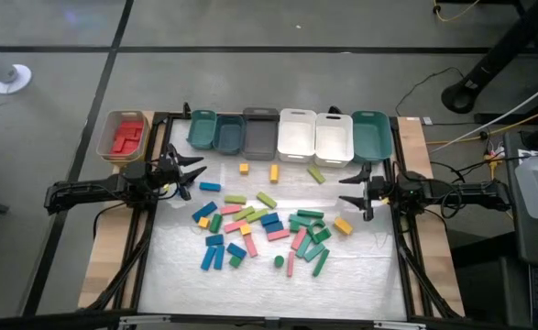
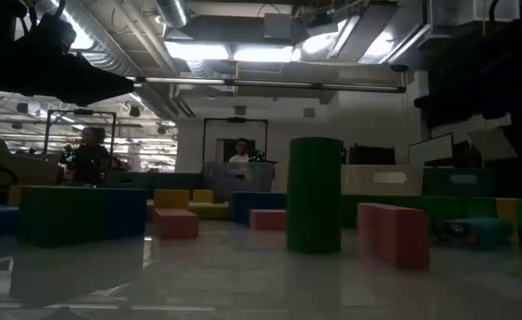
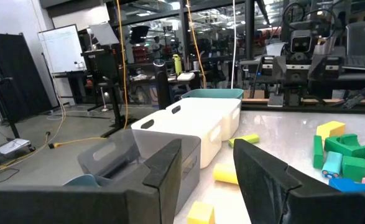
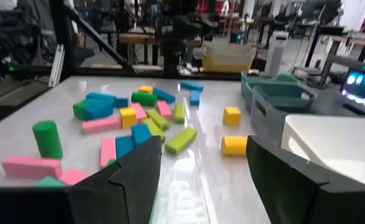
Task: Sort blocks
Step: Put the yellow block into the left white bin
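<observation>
Pink, blue, green and yellow blocks (image 1: 259, 229) lie loose mid-frame on the desk (image 1: 360, 275), so most sorting is left. Both grippers, left (image 1: 192, 174) and right (image 1: 353, 191), flank them, jaws open and empty. Farther up, only the tan bin (image 1: 104, 147) at upper left holds red blocks (image 1: 126, 136); the other bins (image 1: 287, 136) look empty.

This is a robotics lab or workshop. Exposed ducts and strip lights (image 2: 243, 53) run across the open ceiling, a whiteboard (image 3: 63, 48) stands on the bare floor, cables (image 1: 488, 128) trail beside the table, and further robot rigs (image 3: 300, 46) and cluttered workbenches fill the room behind.
</observation>
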### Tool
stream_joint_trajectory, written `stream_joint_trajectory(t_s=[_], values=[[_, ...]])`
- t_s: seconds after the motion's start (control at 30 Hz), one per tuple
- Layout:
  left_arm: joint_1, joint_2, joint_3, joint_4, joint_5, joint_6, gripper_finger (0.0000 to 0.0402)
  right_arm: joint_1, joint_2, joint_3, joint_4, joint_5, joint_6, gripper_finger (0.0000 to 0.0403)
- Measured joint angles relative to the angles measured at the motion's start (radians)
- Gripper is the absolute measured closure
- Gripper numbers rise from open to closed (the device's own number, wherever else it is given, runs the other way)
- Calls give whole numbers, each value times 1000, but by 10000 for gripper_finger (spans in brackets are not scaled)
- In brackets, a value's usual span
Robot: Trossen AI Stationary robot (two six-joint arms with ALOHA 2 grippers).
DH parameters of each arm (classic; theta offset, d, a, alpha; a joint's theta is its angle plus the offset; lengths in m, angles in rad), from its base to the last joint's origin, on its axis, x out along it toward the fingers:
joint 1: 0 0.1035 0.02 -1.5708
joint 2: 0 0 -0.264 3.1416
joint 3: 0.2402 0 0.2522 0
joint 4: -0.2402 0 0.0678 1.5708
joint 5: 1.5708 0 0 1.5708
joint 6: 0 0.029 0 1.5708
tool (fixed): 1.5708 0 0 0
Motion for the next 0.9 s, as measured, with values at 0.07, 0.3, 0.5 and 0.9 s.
stream_joint_trajectory(t_s=[0.07, 0.3, 0.5, 0.9], values=[[0, 0, 0, 0, 0, 0, 268, 0, 0, 0, 10, -18, 20, 166], [0, 0, 0, 0, 0, 0, 268, 1, 0, 0, 93, -138, 162, 166], [0, 0, 0, 0, 0, -11, 268, 1, 0, 14, 275, 3, 260, 166], [0, 0, 0, 0, 0, -26, 268, 0, 306, 425, -224, 95, 347, 166]])
